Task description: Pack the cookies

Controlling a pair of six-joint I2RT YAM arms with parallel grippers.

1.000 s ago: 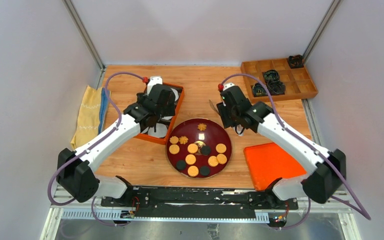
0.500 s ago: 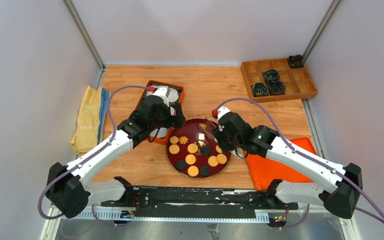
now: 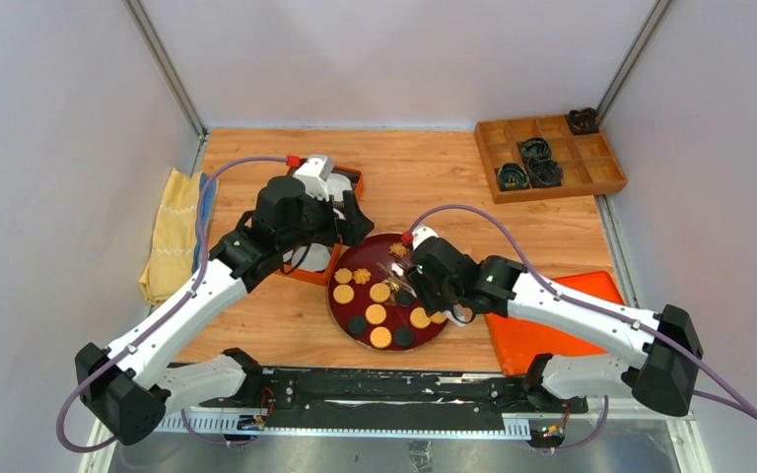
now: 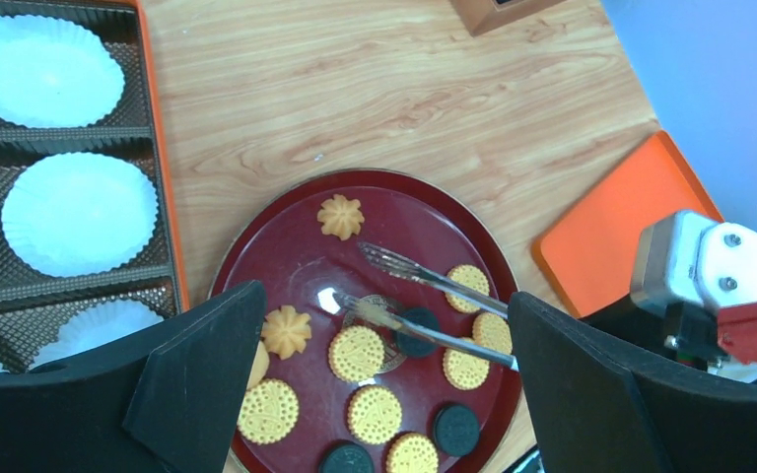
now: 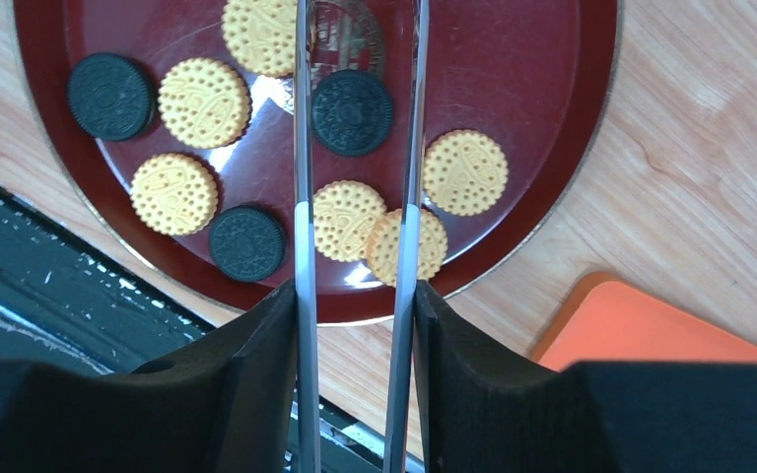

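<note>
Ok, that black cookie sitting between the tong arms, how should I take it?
Pinch the black cookie across its rim, the tongs coming down from above: it lies flat on the red plate, with bare plate on both sides for the tips.

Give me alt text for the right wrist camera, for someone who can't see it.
The right claw holds metal tongs above a dark red plate, a black cookie showing between their arms. Golden round cookies and two more black ones lie around it.

Wooden table (image 3: pixel 424 177) bears plate (image 4: pixel 291 251), box (image 4: pixel 108 138), organizer (image 3: pixel 562 191), towel (image 3: pixel 172 236), mat (image 3: pixel 522 340).
</note>
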